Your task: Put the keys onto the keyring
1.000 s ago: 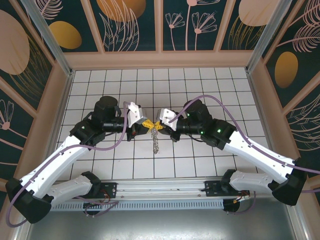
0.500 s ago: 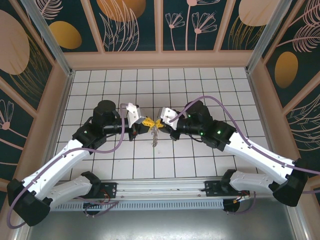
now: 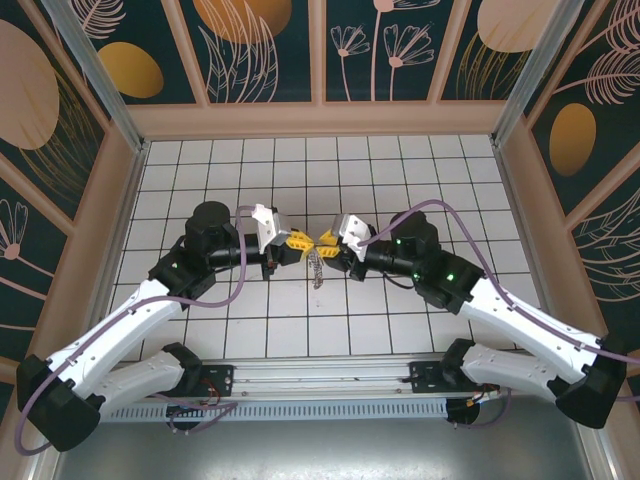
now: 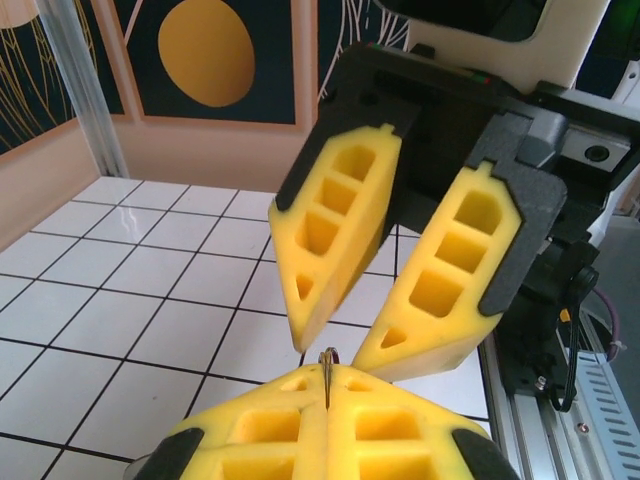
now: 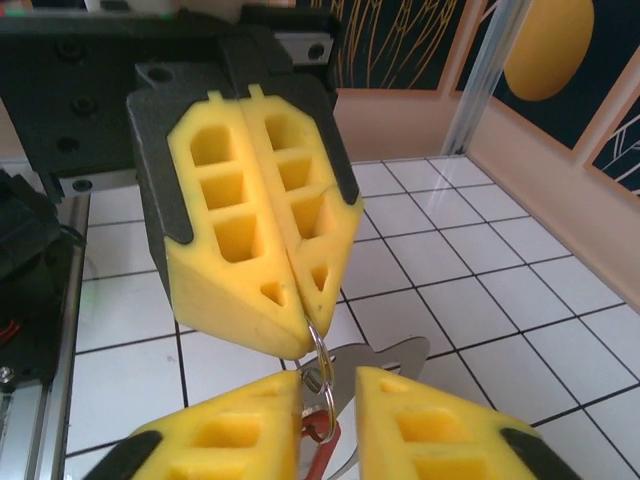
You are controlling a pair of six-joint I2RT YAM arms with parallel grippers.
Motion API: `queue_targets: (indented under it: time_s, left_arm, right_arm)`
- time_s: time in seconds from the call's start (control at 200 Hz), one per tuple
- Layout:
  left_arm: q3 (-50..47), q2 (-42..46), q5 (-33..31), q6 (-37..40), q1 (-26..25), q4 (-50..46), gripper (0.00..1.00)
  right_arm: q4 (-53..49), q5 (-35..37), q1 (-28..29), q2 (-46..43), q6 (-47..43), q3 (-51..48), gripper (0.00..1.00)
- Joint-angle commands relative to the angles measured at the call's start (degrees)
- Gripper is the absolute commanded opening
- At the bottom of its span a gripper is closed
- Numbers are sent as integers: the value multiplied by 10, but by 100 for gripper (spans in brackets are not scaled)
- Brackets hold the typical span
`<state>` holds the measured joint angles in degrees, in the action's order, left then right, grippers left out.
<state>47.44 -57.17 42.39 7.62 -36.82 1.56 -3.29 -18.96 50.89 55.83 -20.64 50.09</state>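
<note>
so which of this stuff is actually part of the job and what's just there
Job: keyring, red key, left hand shut on the keyring, right hand open.
Just there: table, purple cables, walls.

Top view overhead; wrist views close, facing, probably sharing fingers (image 4: 340,230).

Floor: white table top (image 3: 400,170) ruled with dark grid lines.
Walls: dark teal panels (image 3: 270,40) with orange ovals and pale plant drawings.
Trim: peach-coloured framing (image 3: 320,118); aluminium corner posts (image 3: 92,70).
Light: soft sheen on tiles.
</note>
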Motion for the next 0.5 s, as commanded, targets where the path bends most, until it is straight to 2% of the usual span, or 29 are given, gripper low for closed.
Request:
queue_targets:
  time_s: [0.0, 0.055, 0.31, 0.495]
  left_arm:
    - [-2, 3, 17, -11, -1, 38, 0]
    - [-2, 7, 16, -7, -1, 33, 0]
    - [-20, 36, 24, 7, 8, 28, 0]
    - [-17, 37, 39, 7, 8, 23, 0]
  right_arm:
    - [33, -7, -9, -19, 19, -10, 25]
    - [37, -14, -13, -28, 29, -19, 29]
    - [36, -96, -26, -62, 57, -49, 31]
    - [38, -100, -26, -63, 55, -53, 30]
